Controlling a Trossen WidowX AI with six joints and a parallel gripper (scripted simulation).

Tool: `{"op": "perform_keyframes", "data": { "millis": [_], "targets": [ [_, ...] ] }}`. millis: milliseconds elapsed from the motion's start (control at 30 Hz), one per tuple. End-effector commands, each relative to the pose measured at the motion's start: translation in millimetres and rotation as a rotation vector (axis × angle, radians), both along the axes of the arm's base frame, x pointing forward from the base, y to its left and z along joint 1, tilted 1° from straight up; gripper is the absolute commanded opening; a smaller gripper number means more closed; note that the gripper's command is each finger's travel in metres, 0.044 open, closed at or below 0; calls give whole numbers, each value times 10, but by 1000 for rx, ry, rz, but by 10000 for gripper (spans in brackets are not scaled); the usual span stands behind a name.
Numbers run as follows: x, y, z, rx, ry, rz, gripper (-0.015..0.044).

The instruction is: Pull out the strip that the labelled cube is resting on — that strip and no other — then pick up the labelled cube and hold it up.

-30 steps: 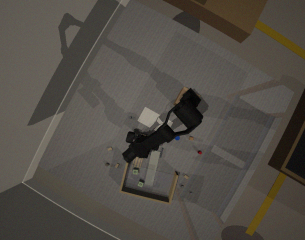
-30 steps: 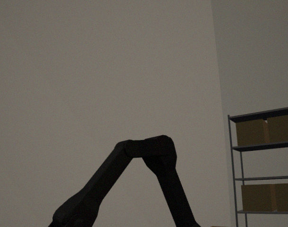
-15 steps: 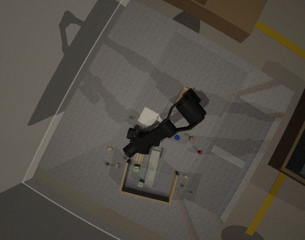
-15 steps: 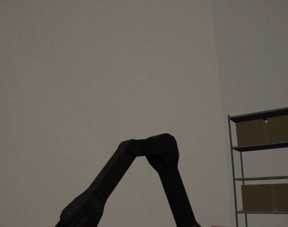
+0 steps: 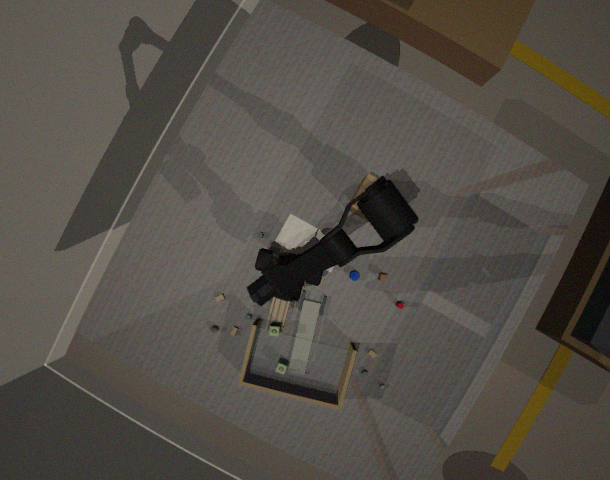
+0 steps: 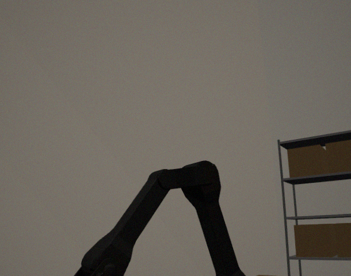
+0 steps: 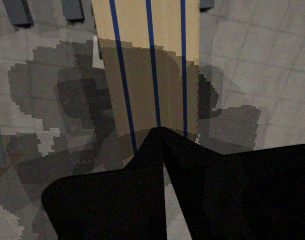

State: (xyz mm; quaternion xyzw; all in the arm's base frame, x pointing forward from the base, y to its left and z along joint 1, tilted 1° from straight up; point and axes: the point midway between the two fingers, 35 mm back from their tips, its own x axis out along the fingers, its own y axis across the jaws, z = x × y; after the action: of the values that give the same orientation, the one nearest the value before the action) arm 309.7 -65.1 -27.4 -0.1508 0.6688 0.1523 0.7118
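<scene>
My gripper (image 7: pixel 158 133) is shut on the near end of a tan strip (image 5: pixel 280 311) (image 7: pixel 167 90) with blue lines. In the top view the arm hides the fingers. A pale green cube (image 5: pixel 274 328) with a dark ring mark is at the strip's far end and appears to rest on it, by the open side of the wooden-walled frame. A second similar cube (image 5: pixel 281 367) is inside the frame. I cannot tell the two marks apart. A wide pale green strip (image 5: pixel 306 330) lies to the right between thin rails, reaching into the frame.
The wooden frame (image 5: pixel 290 394) has walls on three sides. Dark rail ends (image 7: pixel 72 11) stand beside the strip. A blue ball (image 5: pixel 354 275), a red piece (image 5: pixel 399 304) and several small blocks lie around. A white sheet (image 5: pixel 296 230) lies behind the arm.
</scene>
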Motion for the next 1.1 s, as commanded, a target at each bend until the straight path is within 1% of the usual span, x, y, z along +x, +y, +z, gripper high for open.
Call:
{"op": "perform_keyframes", "data": {
  "millis": [0,1067],
  "targets": [
    [-157,-42,-56,1,29,-7,0],
    [-557,-234,-76,-1,33,-7,0]
  ]
}}
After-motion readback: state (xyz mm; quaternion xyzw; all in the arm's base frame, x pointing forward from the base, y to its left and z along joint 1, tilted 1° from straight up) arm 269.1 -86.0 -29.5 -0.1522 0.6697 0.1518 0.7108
